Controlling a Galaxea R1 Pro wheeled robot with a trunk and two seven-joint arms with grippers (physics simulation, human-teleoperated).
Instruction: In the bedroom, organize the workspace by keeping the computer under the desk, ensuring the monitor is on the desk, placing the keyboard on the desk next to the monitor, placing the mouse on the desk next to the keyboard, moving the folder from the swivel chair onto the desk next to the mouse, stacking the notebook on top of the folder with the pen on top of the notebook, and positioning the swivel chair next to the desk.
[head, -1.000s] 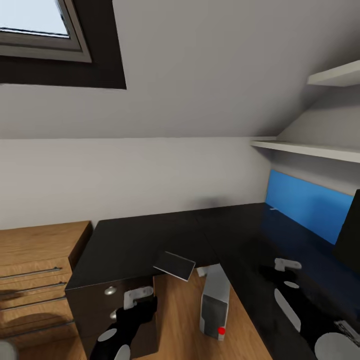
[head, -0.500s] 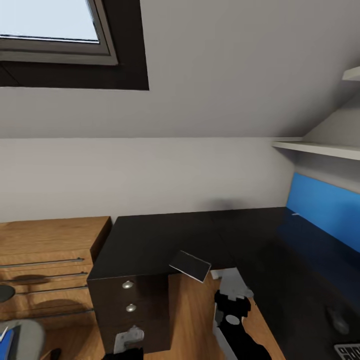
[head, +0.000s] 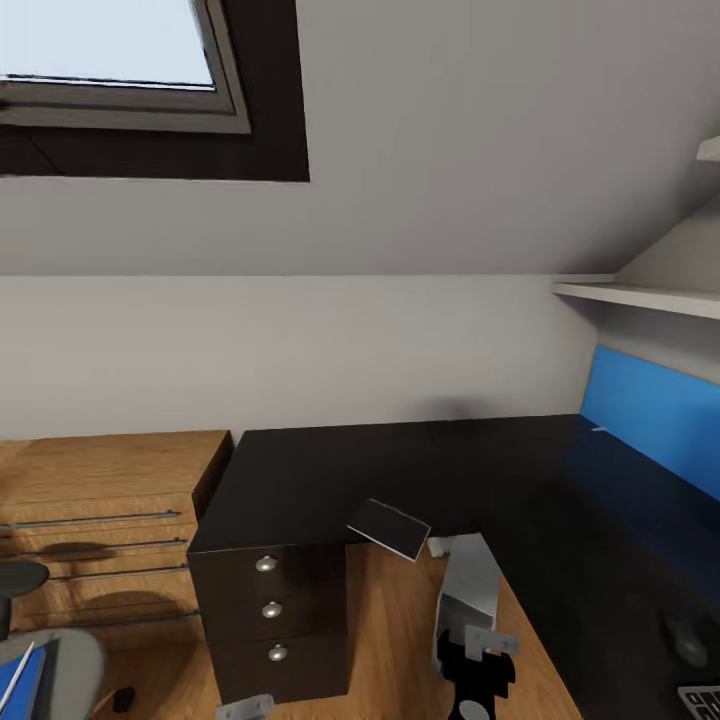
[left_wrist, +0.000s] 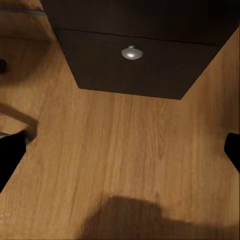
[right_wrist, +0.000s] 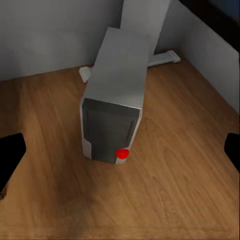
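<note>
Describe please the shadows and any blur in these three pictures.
Head view: even soft light, a faint dark smudge of shadow on the wall above the desk. Left wrist view: a broad blurred shadow on the wooden floor, the drawer knob slightly soft. Right wrist view: the computer fairly sharp, with weak shadows around it.

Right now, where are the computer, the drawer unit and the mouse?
computer (right_wrist: 116, 100), right wrist view, grey top panel.
drawer unit (head: 272, 610), head view, middle drawer knob.
mouse (head: 683, 638), head view, dark rounded back.
</note>
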